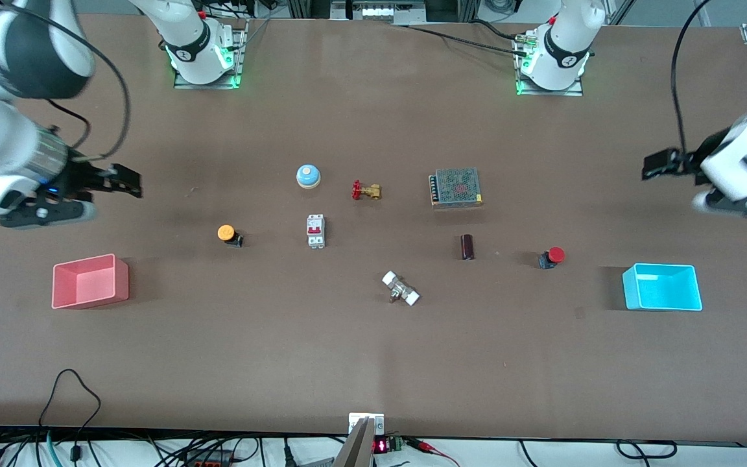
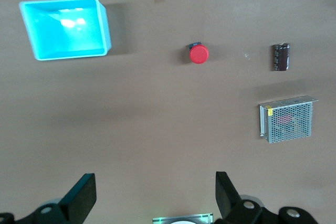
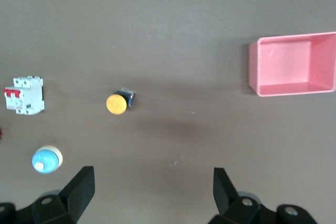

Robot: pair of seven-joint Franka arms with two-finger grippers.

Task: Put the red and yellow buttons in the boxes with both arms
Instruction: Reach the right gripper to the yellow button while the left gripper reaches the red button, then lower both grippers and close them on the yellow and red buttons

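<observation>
Front view: both end effectors, left [image 1: 655,163] and right [image 1: 128,181], hang spread and empty; red button [image 1: 553,257] near cyan box [image 1: 662,287], yellow button [image 1: 227,234] near pink box [image 1: 89,281]; round caps may slip from fingers.

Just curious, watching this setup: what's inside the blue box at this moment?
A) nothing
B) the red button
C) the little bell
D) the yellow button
A: the cyan box shows only its bare floor, while the red button sits on the table beside it, toward the table's middle.
</observation>
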